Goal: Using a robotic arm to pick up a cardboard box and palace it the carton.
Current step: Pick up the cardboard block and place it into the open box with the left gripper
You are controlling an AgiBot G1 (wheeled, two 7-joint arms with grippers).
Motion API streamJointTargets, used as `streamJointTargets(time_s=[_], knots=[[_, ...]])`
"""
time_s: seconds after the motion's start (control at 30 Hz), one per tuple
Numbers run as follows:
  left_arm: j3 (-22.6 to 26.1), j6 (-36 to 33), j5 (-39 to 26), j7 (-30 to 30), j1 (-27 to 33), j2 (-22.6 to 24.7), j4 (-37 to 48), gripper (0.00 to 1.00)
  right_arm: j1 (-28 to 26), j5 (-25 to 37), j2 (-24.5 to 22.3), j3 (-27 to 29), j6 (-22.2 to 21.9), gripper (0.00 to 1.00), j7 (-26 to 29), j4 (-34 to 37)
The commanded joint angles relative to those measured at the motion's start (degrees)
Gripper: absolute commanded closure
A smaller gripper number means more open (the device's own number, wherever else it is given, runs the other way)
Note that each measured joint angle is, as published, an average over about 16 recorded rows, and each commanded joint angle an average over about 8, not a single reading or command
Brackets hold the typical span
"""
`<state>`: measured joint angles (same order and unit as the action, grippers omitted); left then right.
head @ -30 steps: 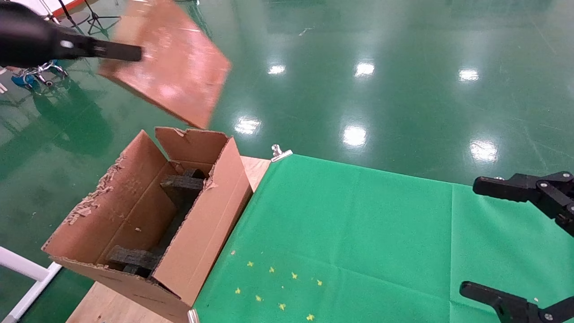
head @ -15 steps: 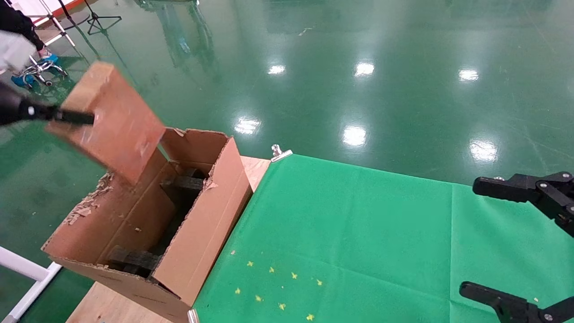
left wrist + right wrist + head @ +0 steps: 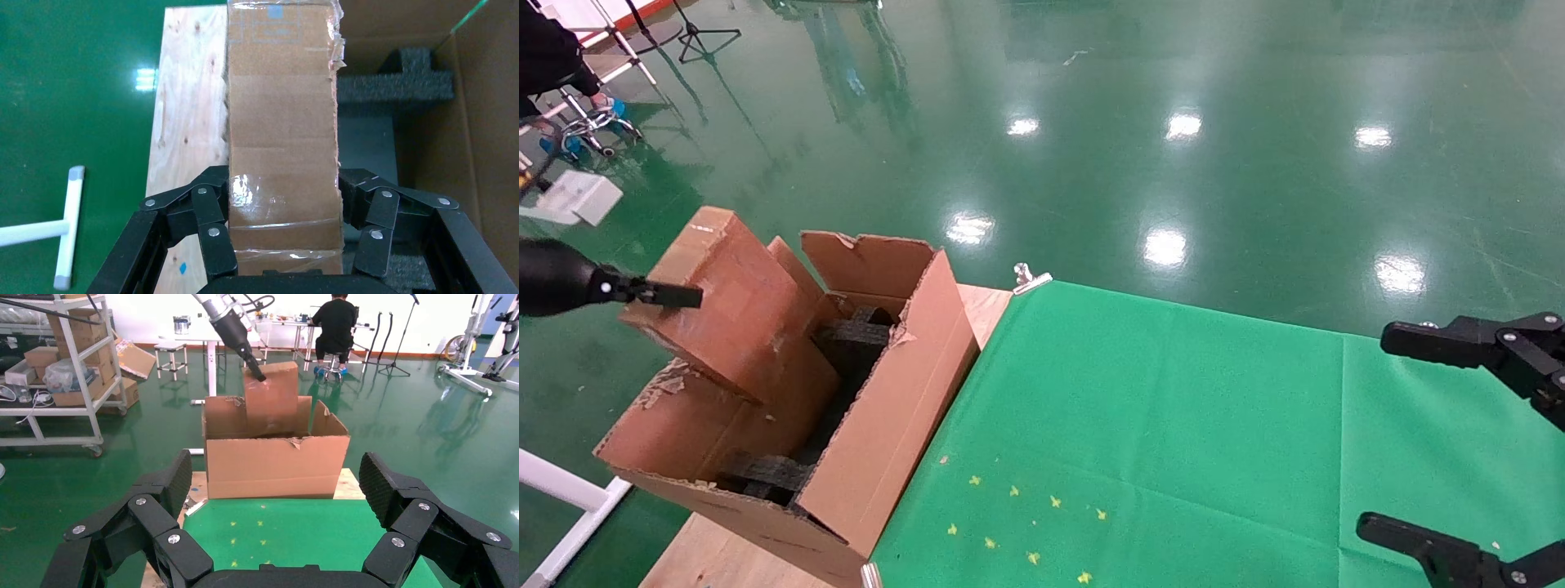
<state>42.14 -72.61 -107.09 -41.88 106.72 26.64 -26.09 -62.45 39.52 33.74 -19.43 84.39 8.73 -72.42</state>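
My left gripper [image 3: 283, 205] is shut on the cardboard box [image 3: 281, 122], a long closed brown block with clear tape, gripping its two sides. In the head view the box [image 3: 735, 306] hangs tilted at the left, its lower end dipping into the carton [image 3: 887, 408] along the left wall. The gripper's black finger [image 3: 670, 294] lies across the box's upper part. The carton is large and open, with ragged flaps and black foam pieces [image 3: 850, 339] inside. My right gripper [image 3: 1377, 429] stands open and empty over the green cloth at the right. Its view shows the carton [image 3: 275, 465] with the box [image 3: 272, 392] rising out of it.
The carton stands on a wooden tabletop [image 3: 985, 306] beside a green cloth [image 3: 1140, 425] with small yellow marks [image 3: 1017, 523]. A metal clip [image 3: 1030, 278] holds the cloth's far corner. White frame bars [image 3: 568, 498] lie left of the table. A seated person [image 3: 333, 324] and shelves [image 3: 67, 367] are far behind.
The left gripper has carried the box down and to the left, from high above the carton to its left side, with the lower end now inside. The right arm has not moved.
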Motion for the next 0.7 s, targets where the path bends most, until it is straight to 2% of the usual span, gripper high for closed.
streamJointTargets(time_s=[0.03, 0.7], knots=[[0.1, 0.5, 0.0, 0.9, -0.4, 0.4, 1.6, 1.00, 0.0, 0.0, 0.0, 0.0, 0.0, 0.00, 0.0, 0.0], [1.5, 4.6, -1.7, 5.7, -2.6, 5.7, 12.8, 1.00, 0.0, 0.0, 0.0, 0.0, 0.0, 0.00, 0.0, 0.0]])
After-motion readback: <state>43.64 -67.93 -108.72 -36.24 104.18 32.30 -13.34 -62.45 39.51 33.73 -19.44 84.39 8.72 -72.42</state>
